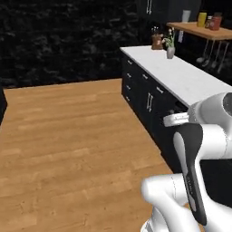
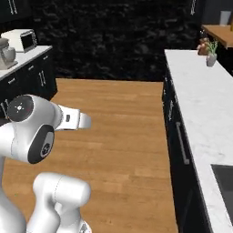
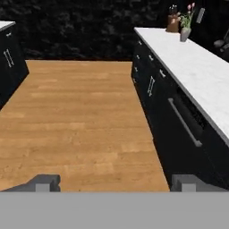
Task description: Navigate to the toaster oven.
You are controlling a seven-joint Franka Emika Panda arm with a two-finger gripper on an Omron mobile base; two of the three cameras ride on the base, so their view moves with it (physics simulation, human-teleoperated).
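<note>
While the hand gapes empty, the toaster oven sits far left

A home kitchen: long white worktop over dark cabinets, wooden floor, toaster oven and stand mixer.

Wooden floor stretches ahead of me toward a black stone wall. To my right a white surface over dark cabinets carries a flower vase beside a knife block. A stand mixer sits far left.
</note>
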